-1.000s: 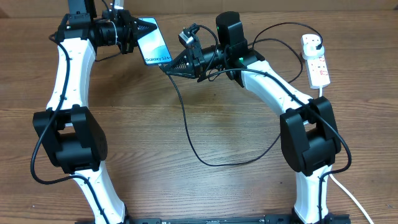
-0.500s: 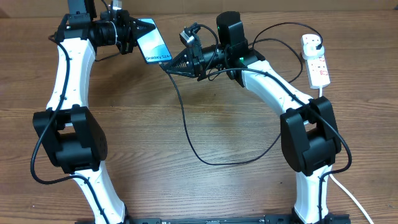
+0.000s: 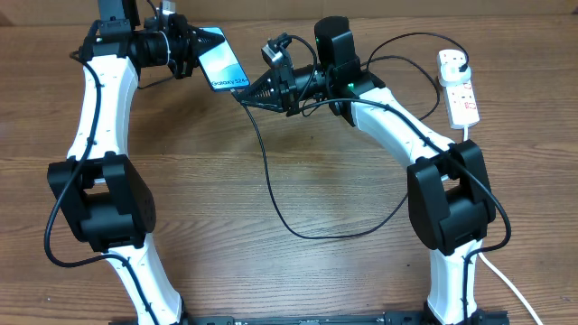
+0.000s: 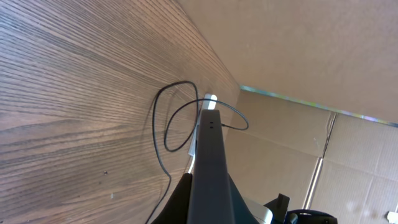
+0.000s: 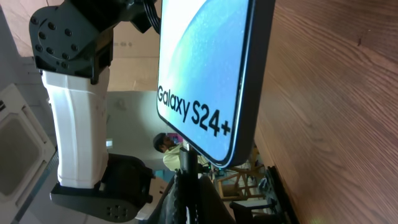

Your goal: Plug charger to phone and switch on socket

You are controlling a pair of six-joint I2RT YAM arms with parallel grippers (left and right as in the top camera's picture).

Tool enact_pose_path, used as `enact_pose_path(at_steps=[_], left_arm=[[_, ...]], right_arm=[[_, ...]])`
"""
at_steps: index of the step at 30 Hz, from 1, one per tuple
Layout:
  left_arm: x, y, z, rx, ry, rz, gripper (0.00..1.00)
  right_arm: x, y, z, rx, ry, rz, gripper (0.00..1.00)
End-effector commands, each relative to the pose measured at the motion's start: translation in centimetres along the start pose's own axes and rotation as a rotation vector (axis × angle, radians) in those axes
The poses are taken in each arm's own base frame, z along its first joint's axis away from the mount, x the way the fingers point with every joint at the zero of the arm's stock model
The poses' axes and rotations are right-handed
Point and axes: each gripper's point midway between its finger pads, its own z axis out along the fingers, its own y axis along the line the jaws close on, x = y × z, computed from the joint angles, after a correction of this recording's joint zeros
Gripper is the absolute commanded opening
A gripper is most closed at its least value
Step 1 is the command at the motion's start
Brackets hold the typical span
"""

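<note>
My left gripper [image 3: 200, 47] is shut on the phone [image 3: 223, 60], holding it off the table at the back left, its "Galaxy S24+" screen facing up; in the left wrist view the phone [image 4: 210, 162] shows edge-on between the fingers. My right gripper [image 3: 251, 93] is shut on the charger's connector tip [image 5: 186, 163], which sits right at the phone's [image 5: 208, 74] lower edge. The black charger cable [image 3: 271, 185] loops across the table to its white plug [image 3: 460, 61] in the socket [image 3: 459, 86], a white power strip at the back right.
The charger cable's loop lies on the wooden table [image 3: 298, 271] between the two arms. The strip's thick white cord [image 3: 506, 284] runs off at the front right. Cardboard panels [image 4: 323, 74] stand behind the table.
</note>
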Motion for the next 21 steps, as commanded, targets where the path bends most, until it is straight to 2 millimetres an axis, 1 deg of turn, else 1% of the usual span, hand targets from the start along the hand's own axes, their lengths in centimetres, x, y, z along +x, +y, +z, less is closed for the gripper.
enact_pose_path(at_steps=[1,15,21], left_arm=[[0.9,-0.7,0.2,0.03,0.042,-0.009,0.04],[0.9,-0.6,0.3,0.026,0.041,-0.011,0.04],[0.7,-0.5,0.3,0.016,0.031,-0.011,0.04]], right_arm=[[-1.5,1.8,-0.9,0.018,-0.087,-0.03,0.04],[-2.5,1.4,-0.9,0.04,-0.147,0.015,0.04],[-2.5,1.4,-0.8,0.041,-0.146,0.015,0.04]])
